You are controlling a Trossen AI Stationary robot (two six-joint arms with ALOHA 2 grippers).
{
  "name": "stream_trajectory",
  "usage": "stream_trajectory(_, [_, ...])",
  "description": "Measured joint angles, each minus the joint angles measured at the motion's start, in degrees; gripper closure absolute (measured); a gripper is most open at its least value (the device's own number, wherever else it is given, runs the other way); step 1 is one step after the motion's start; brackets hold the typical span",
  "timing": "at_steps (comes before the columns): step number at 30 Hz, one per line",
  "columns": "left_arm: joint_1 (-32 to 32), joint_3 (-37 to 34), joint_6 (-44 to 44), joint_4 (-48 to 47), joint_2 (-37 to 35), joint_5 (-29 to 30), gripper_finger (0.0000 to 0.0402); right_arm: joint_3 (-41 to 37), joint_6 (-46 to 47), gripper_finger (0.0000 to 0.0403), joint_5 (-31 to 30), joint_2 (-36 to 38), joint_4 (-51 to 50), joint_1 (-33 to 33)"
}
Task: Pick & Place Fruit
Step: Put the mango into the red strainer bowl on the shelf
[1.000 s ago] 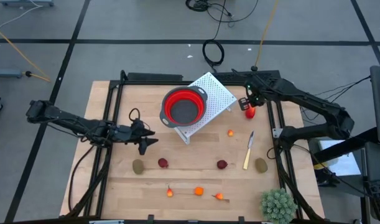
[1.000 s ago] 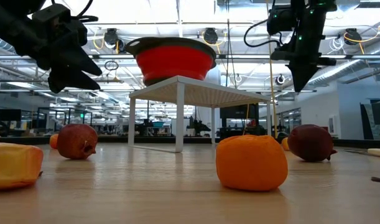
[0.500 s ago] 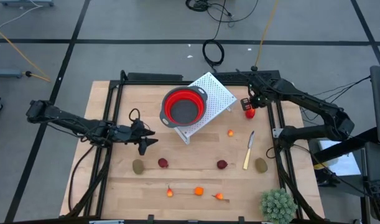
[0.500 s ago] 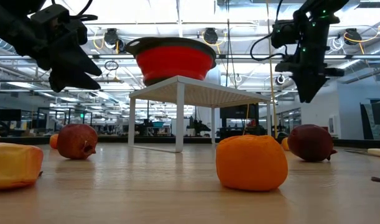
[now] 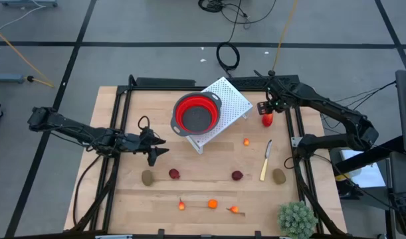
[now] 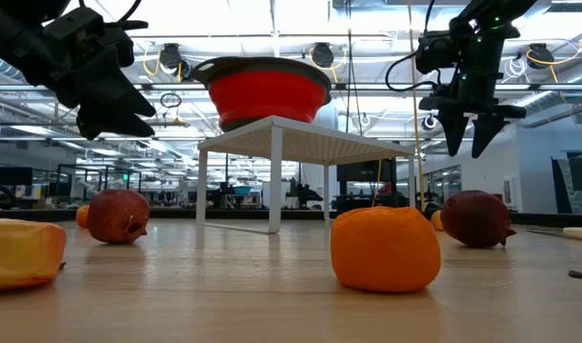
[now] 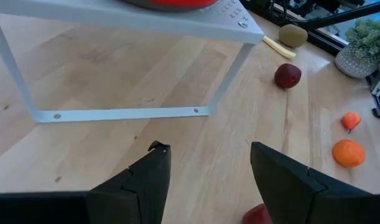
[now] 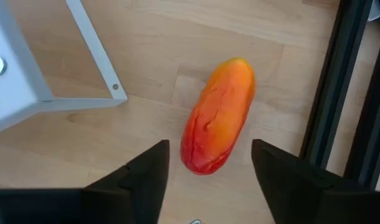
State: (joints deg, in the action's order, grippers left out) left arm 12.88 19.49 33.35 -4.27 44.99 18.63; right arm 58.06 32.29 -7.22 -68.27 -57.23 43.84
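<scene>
The long red-orange fruit (image 8: 217, 115) lies on the wood at the far right (image 5: 267, 120), beside the white stand's leg. My right gripper (image 8: 208, 180) hangs open above it, one finger on either side and clear of it (image 6: 467, 143). My left gripper (image 5: 153, 151) is open over the table's left middle with nothing between its fingers (image 7: 208, 180). Two olive ovals (image 5: 147, 177) (image 5: 278, 176), two dark red balls (image 5: 174, 174) (image 5: 237, 175) and several small orange pieces (image 5: 212, 204) lie scattered on the near half.
A red bowl (image 5: 197, 113) sits on a white perforated stand (image 5: 230, 99) at the far middle. A knife with a pale yellow handle (image 5: 265, 161) lies right of centre. A spiky green plant ball (image 5: 297, 219) stands at the near right corner. Black frame rails (image 5: 298, 143) run along the table's sides.
My right gripper has opened from shut and come down a little over the red-orange fruit, which has stayed where it lay.
</scene>
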Motion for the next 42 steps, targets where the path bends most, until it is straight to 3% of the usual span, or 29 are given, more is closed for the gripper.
stream_trajectory(7, [0.0,0.0,-0.26,-0.15,0.0,0.02,0.0183,-0.01,0.02,0.0131,0.02,-0.28,0.14,0.76])
stream_trajectory(15, [0.0,0.0,-0.26,-0.15,0.0,0.0,0.0183,-0.04,-0.02,0.0109,-0.06,-5.22,0.24,0.78])
stream_trajectory(30, [0.0,0.0,-0.46,-0.15,0.0,-0.02,0.0183,-0.25,0.02,0.0107,2.59,-11.43,3.73,5.73])
stream_trajectory(42, [0.0,0.0,-0.47,-0.13,0.0,-0.02,0.0183,-9.87,3.66,0.0108,4.58,-11.39,13.98,6.39])
